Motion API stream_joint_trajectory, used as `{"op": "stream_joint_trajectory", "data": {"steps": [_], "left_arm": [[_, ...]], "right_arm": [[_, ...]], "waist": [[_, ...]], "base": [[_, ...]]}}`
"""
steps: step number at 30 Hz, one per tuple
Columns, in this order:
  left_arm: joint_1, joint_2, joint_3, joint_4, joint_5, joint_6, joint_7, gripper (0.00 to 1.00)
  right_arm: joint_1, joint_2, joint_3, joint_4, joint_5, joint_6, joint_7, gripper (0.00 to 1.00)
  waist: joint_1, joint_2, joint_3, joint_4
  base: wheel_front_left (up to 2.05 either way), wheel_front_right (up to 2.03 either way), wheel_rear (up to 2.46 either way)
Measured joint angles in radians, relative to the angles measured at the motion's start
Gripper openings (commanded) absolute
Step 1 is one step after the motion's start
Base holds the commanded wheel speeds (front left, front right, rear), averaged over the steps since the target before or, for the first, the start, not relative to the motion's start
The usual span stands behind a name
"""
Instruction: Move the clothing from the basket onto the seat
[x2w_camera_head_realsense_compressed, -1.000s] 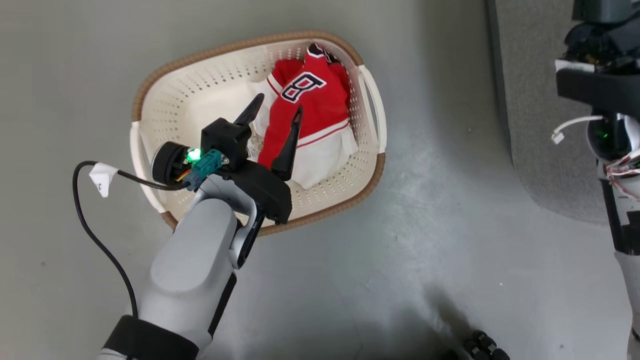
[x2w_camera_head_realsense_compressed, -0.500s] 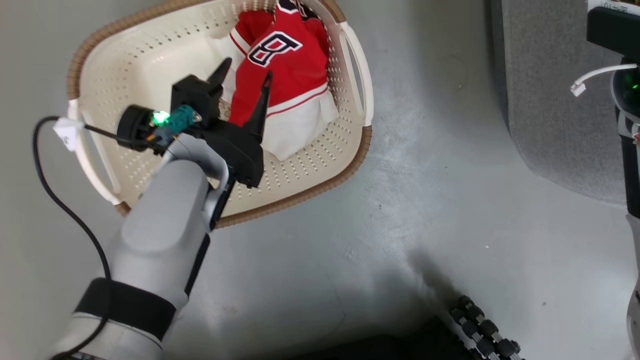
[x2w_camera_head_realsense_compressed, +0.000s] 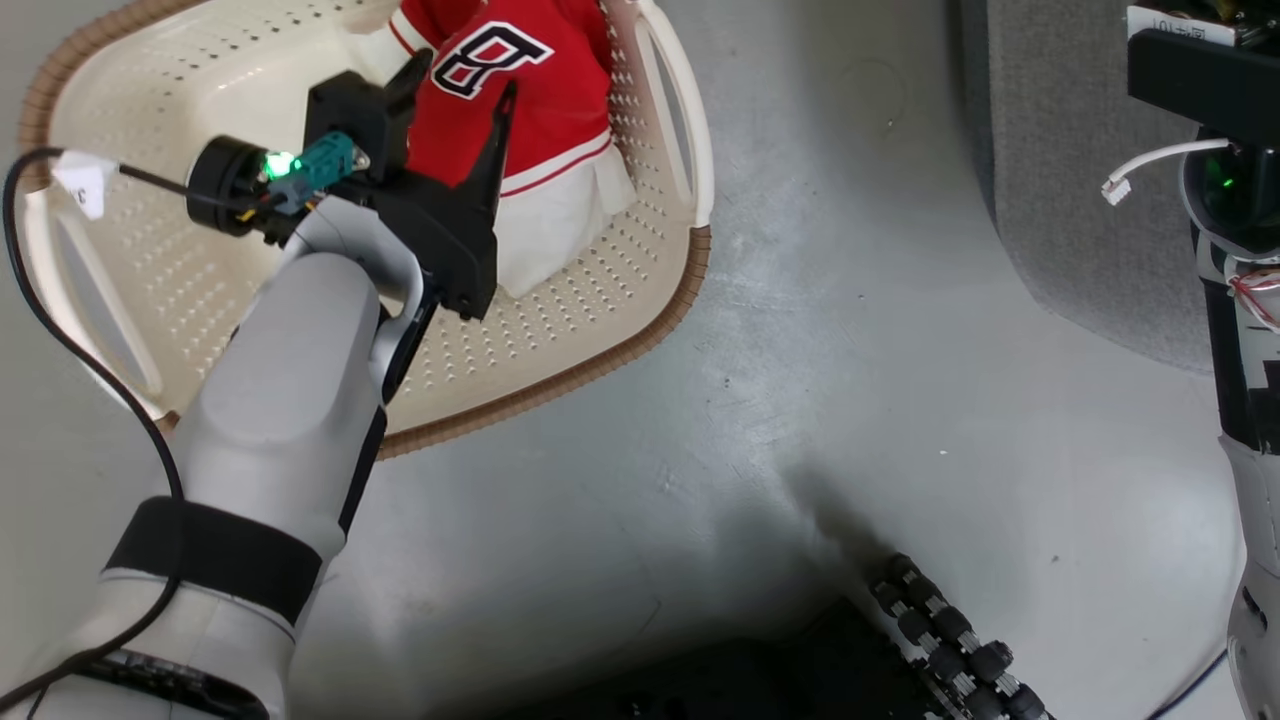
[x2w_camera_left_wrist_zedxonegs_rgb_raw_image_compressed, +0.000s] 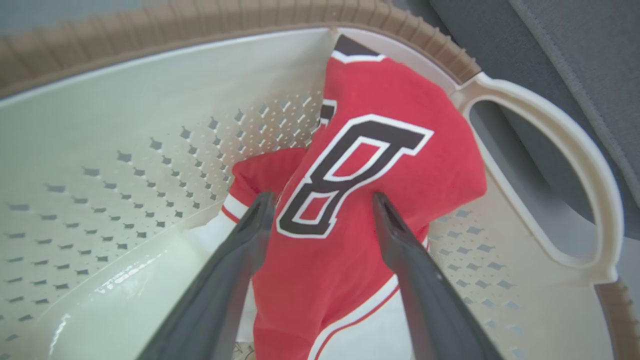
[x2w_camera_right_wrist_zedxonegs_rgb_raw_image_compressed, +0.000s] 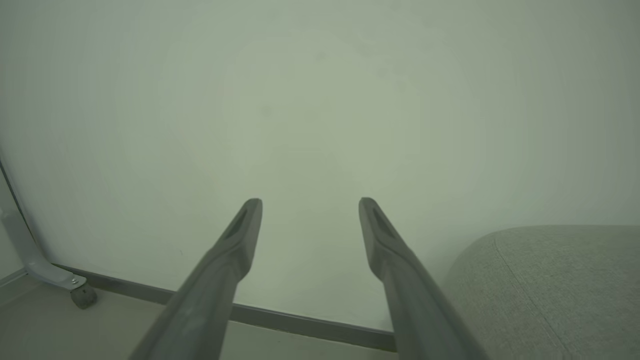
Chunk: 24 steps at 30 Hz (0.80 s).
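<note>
Over the basket, the left hand, fingers still spread, has reached further along the red clothing.

The red clothing, white-striped with a black-and-white letter B patch, lies bunched against one end of the cream perforated basket, which has a brown woven-look rim. The light-grey fabric seat stands near, apart from the basket.

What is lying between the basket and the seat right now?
Nothing but bare grey floor lies between the basket and the seat, as the head view shows.
</note>
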Motion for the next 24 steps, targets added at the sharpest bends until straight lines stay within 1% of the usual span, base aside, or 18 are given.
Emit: {"op": "stream_joint_trajectory", "data": {"steps": [14,15,16,24], "left_arm": [[-0.067,-0.021,-0.034,0.052,-0.002,0.0,0.005,1.0],[-0.072,-0.023,-0.035,0.056,-0.003,0.0,0.001,0.6],[-0.076,-0.025,-0.037,0.061,-0.003,-0.001,-0.002,0.0],[-0.073,-0.031,-0.05,0.103,-0.02,-0.001,-0.033,0.0]], "right_arm": [[0.004,0.014,0.001,-0.004,0.001,0.003,0.0,1.0],[0.006,0.015,0.0,-0.004,0.002,0.003,0.0,1.0],[0.007,0.015,-0.001,-0.002,0.005,0.003,0.0,1.0],[0.027,0.014,-0.026,0.048,0.007,0.007,0.0,1.0]], "waist": [[0.0,0.0,0.028,-0.033],[0.0,0.0,0.029,-0.034],[0.0,0.0,0.031,-0.035],[0.0,-0.0002,0.008,-0.033]], "base": [[0.0,0.0,0.0],[0.0,0.0,0.0],[0.0,0.0,0.0],[0.0,0.0,0.0]]}}
